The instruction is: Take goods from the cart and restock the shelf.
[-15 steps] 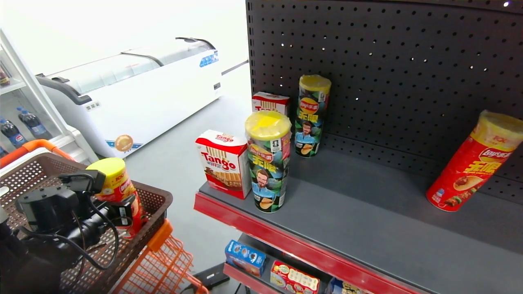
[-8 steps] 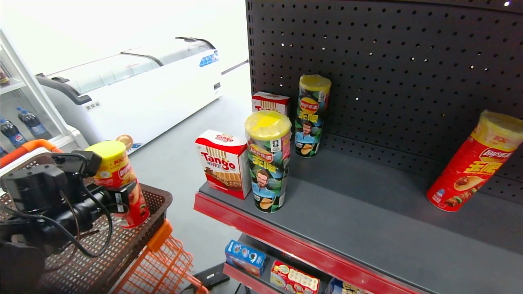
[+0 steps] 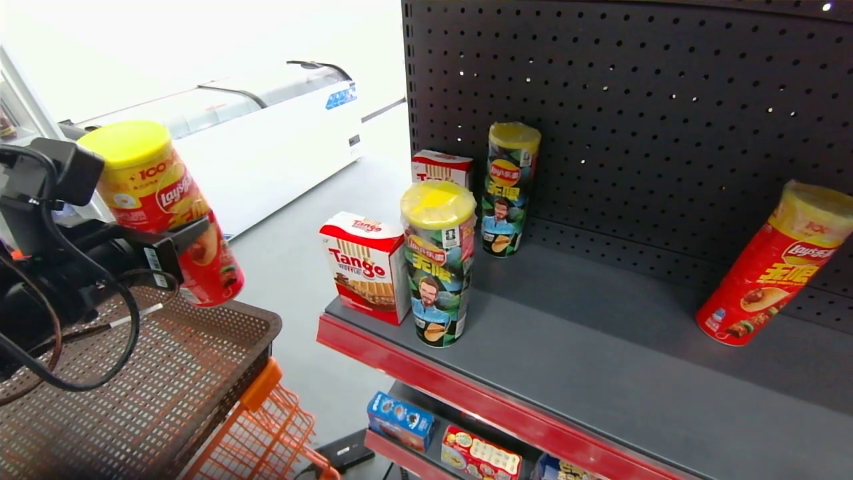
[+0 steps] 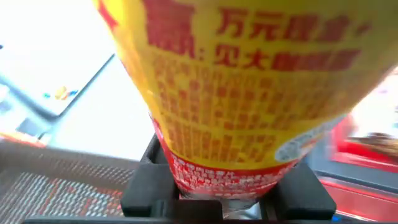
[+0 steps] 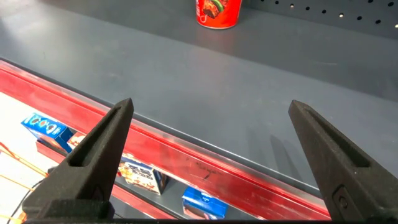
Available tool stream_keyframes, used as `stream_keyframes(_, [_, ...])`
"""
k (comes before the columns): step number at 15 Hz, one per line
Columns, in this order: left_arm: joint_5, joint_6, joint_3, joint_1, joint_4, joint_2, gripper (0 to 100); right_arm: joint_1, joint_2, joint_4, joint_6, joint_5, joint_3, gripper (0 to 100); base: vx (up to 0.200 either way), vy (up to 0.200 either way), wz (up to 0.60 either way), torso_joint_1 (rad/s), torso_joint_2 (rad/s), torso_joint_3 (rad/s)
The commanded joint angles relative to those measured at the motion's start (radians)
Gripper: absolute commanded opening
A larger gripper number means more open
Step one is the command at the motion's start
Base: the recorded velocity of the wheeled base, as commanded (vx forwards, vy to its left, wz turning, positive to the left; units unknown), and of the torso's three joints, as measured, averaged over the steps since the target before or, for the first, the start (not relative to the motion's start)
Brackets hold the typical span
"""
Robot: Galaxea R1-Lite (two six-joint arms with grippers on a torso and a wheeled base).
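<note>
The red chip can [image 3: 160, 193] is held tilted, clamped around its middle between the fingers [image 3: 166, 245] of the left gripper [image 3: 190, 255]; the right gripper [image 5: 210, 109] is spread wide

Strong glare whitens background; shelf [image 3: 600, 360] evenly lit, shadows soft.

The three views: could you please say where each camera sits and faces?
Head view: on the head, facing down at the shelf and cart basket; left gripper shows, shut on a red chip can.
Left wrist view: on the left wrist, facing that can in its gripper.
Right wrist view: on the right wrist, facing the shelf past the open right gripper.
Shared: the leaning red can, head and right wrist views.
</note>
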State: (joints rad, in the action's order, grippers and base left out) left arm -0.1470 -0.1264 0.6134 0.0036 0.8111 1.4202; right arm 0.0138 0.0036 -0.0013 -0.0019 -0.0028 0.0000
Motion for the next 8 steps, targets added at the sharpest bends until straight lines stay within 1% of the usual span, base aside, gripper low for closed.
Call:
stream_keyframes(1, [-0.005, 0.005, -0.043, -0.154, -0.007, -0.072, 0, 0.000, 0.001, 0.000, 0.000, 0.000, 0.000, 100, 0.000, 0.000, 0.00, 0.000, 0.00, 0.000])
stream_keyframes(4, [-0.009, 0.011, -0.067, -0.246, -0.007, -0.075, 0, 0.000, 0.001, 0.000, 0.000, 0.000, 0.000, 100, 0.000, 0.000, 0.00, 0.000, 0.00, 0.000])
stream_keyframes(5, [-0.019, 0.034, -0.083, -0.271, -0.006, -0.081, 0, 0.000, 0.001, 0.000, -0.001, 0.000, 0.000, 100, 0.000, 0.000, 0.00, 0.000, 0.00, 0.000])
stream_keyframes(6, [-0.057, 0.053, -0.087, -0.283, -0.012, -0.101, 0, 0.000, 0.001, 0.000, -0.001, 0.000, 0.000, 100, 0.000, 0.000, 0.00, 0.000, 0.00, 0.000])
stream_keyframes(8, [-0.066, 0.050, -0.092, -0.286, -0.012, -0.109, 0, 0.000, 0.001, 0.000, 0.000, 0.000, 0.000, 100, 0.000, 0.000, 0.00, 0.000, 0.00, 0.000])
